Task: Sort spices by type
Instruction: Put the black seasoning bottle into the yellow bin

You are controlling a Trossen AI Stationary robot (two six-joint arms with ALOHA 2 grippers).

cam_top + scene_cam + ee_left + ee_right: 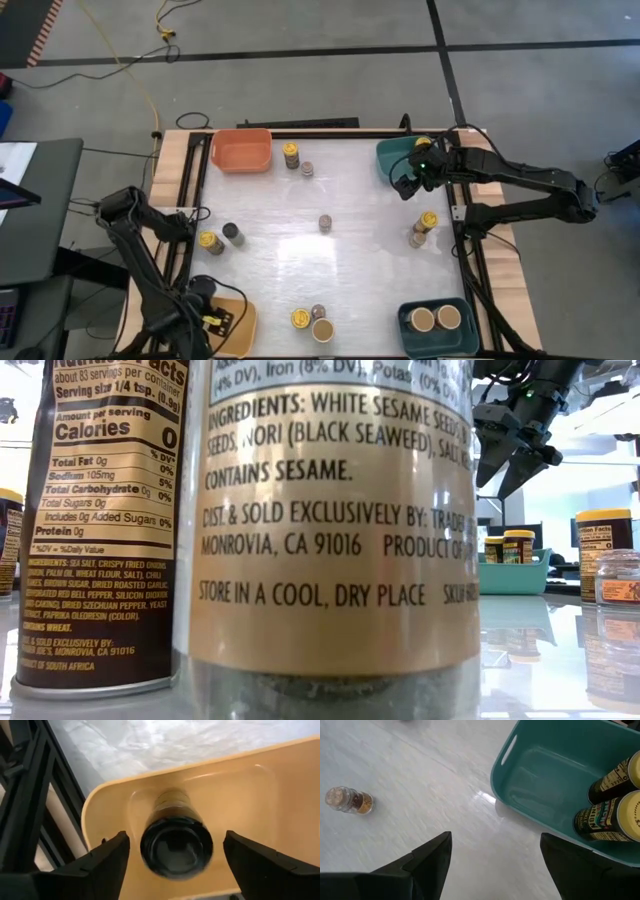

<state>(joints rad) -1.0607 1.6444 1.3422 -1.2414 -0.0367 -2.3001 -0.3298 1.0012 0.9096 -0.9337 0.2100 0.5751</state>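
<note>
Several spice jars (325, 222) stand scattered across the pale table (360, 270); the grey floor (300, 90) surrounds it. The left gripper (175, 857) gapes over a jar (176, 840) in the yellow bin (250, 795); the right gripper (495, 855) spreads empty beside the teal bin (540, 775).

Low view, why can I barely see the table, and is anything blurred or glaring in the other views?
Low view: two close label-covered spice jars fill it. Left wrist view: dark round jar in the yellow plastic bin is blurred. High view: glare on the white tabletop.
</note>
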